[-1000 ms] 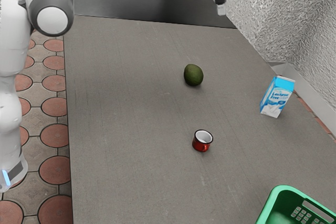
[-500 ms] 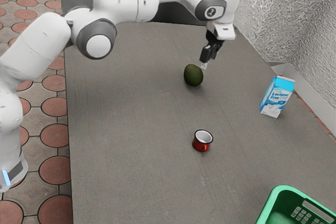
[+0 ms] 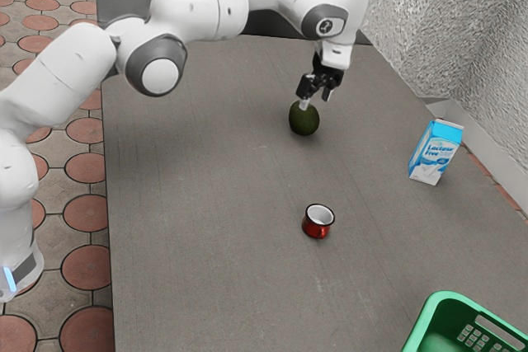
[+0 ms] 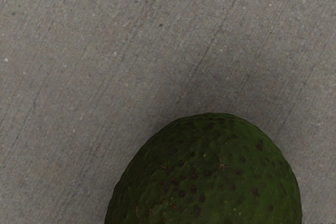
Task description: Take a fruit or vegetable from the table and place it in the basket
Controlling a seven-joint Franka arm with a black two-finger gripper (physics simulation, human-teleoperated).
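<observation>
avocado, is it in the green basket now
No, the avocado rests on the table below the gripper, apart from the green basket.

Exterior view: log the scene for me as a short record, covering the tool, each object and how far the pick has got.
tool: open, fingers apart, just above the avocado
avocado: dark green, on the table; finger contact uncertain
mug: red, white inside, upright
carton: blue and white, upright, toward the exterior view's right
basket: green, cut off at the exterior view's lower right corner
pick: avocado not yet gripped
</observation>
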